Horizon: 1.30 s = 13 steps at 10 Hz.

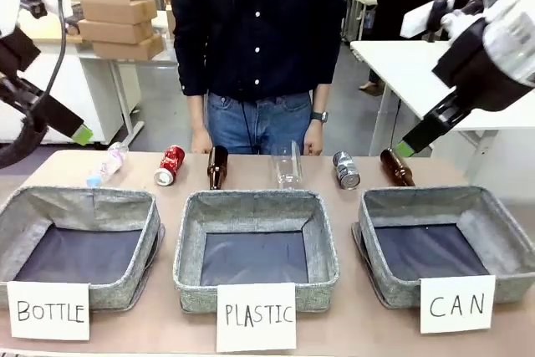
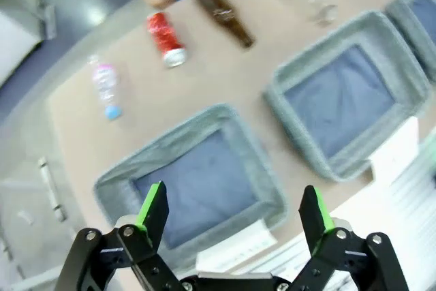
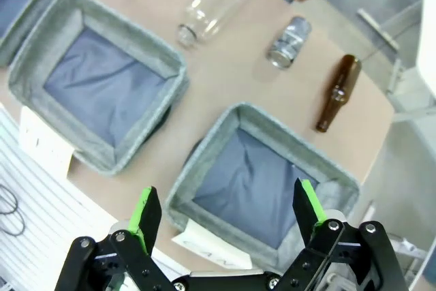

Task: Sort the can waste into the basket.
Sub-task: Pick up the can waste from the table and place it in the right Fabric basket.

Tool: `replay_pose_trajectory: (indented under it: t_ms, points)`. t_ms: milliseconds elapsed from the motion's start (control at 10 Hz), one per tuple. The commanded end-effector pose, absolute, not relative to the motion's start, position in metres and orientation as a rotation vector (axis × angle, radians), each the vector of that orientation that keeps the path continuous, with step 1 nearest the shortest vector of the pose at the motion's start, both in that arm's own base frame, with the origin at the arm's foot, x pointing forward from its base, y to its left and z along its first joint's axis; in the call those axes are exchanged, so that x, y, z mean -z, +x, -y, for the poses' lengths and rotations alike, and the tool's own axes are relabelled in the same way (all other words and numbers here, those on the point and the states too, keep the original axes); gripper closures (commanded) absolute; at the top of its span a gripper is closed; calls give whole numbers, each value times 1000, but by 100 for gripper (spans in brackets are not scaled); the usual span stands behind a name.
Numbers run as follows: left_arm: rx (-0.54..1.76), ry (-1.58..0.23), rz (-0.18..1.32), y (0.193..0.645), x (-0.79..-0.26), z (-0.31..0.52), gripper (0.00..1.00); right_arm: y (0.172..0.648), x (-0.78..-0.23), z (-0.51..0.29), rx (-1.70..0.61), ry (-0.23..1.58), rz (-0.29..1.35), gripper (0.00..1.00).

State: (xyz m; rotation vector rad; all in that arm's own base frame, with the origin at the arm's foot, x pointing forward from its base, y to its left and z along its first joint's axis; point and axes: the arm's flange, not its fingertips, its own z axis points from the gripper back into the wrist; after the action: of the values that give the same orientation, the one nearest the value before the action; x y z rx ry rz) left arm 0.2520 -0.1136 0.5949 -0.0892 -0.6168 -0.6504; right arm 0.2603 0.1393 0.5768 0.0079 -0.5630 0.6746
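A red can [image 1: 170, 165] lies on the far left of the table, and a black and silver can [image 1: 345, 170] lies on its side at the far right. The grey basket [image 1: 422, 195] signed "CAN" stands front right with nothing in it. My left gripper [image 1: 82, 134] hangs high at the left edge, open, above the "BOTTLE" bin. In its wrist view the left gripper [image 2: 233, 212] holds nothing, and the red can [image 2: 165, 39] lies beyond. My right gripper [image 3: 228, 212] is open over the basket [image 3: 272, 118], well above it; the black can [image 3: 288, 42] lies past the rim.
Grey bins signed "BOTTLE" [image 1: 79, 195] and "PLASTIC" [image 1: 255, 198] stand left and middle. Two brown glass bottles [image 1: 217, 165] [image 1: 397, 166], a clear plastic bottle [image 1: 286, 163] and a small plastic bottle [image 1: 107, 164] lie along the far side. A person [image 1: 251, 31] stands at the far edge.
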Motion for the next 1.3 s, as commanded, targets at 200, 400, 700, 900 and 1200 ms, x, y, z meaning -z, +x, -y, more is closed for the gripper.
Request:
replay_pose_trajectory:
  t_ms: [200, 400, 700, 900, 1200]
  points:
    - [667, -1128, 460, 283, -582, 46, 0, 263, -580, -71, -243, 910, 372, 0]
    - [514, -1381, 493, 291, -550, 18, 0, 262, -558, -16, -22, 1206, 334, 0]
    - [400, -1472, 545, 298, -526, 7, 0, 255, -532, 36, 203, 1331, 424, 0]
    - [311, -1387, 543, 305, -527, 15, 0, 255, -521, 39, 276, 1284, 428, 0]
    - [416, -1502, 560, 317, -543, -12, 0, 277, -565, 70, 75, 1254, 387, 0]
